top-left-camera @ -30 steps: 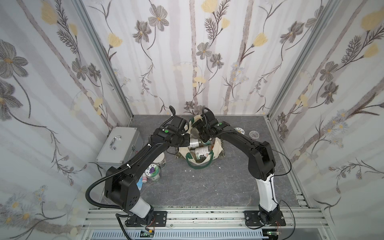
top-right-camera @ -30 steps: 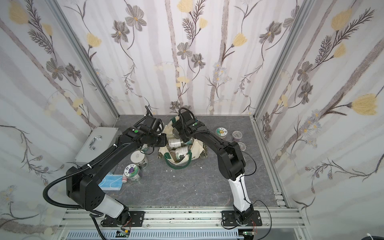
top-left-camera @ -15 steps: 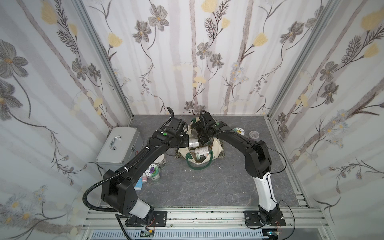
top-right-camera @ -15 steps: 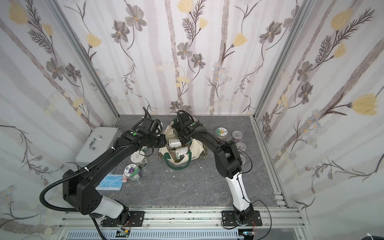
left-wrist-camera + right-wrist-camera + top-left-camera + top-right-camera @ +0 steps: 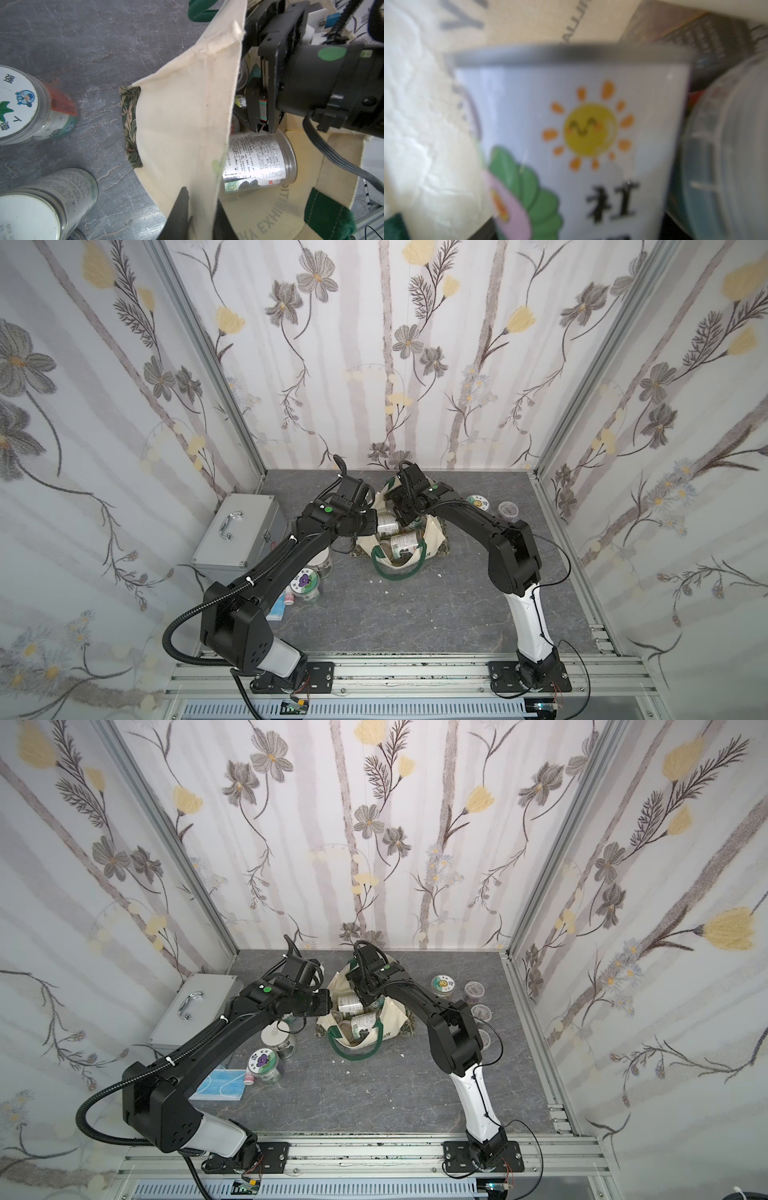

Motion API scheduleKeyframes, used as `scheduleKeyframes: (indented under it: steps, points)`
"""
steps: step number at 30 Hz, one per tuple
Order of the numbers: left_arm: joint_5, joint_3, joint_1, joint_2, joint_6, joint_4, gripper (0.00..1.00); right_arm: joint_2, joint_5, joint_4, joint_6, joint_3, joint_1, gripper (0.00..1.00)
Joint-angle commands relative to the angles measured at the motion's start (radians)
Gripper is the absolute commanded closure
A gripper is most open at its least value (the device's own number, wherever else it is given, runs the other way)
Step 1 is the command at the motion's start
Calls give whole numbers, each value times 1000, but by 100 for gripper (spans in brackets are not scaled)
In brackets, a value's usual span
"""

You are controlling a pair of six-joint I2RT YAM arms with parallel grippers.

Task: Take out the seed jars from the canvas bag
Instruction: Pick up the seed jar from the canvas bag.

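Left wrist view: left hand (image 5: 200,200) clamped on the side of the bag (image 5: 182,124), which stands on the counter (image 5: 83,52). Right hand (image 5: 259,124) reaches inside among lying jars (image 5: 257,158), its grip not discernible. Likely hazards: canvas slipping free may close the mouth, and a shallow, off-centre pinch may let one roll away.

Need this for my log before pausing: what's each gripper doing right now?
Left gripper: closed on the canvas bag's edge.
Right gripper: inside the bag, close to a seed jar; open or closed cannot be told.
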Motion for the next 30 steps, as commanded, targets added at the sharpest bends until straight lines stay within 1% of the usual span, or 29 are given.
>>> scheduleKeyframes:
  steps: [1, 8, 11, 13, 14, 15, 17, 20, 23, 25, 29, 30]
  points:
    - [4, -2, 0, -8, -10, -30, 81, -10, 119, -100, -54, -3, 3, 31]
    - [-3, -3, 1, -11, -16, -26, 81, -76, 172, -105, -231, 7, 49, 32]
    - [-3, -8, 1, -14, -24, -21, 80, -111, 224, -113, -331, 1, 91, 33]
    - [2, -13, 4, -18, -30, -12, 79, -146, 251, -84, -407, -21, 121, 35]
    - [7, -16, 5, -18, -33, -8, 79, -162, 270, -75, -438, -34, 152, 36]
    - [16, -19, 10, -21, -41, -4, 78, -183, 299, -69, -474, -47, 174, 39]
    - [37, -28, 18, -28, -54, 10, 76, -225, 357, -41, -552, -89, 204, 41]
    - [82, -50, 34, -54, -81, 42, 71, -315, 424, 65, -658, -229, 238, 42]
    - [134, -65, 49, -85, -106, 74, 65, -428, 457, 230, -746, -428, 250, 43]
    - [157, -69, 56, -106, -118, 79, 57, -499, 465, 338, -797, -553, 250, 44]
    - [217, -87, 76, -158, -151, 97, 44, -610, 460, 518, -912, -725, 252, 45]
    - [240, -92, 84, -172, -162, 105, 40, -641, 451, 572, -941, -770, 252, 44]
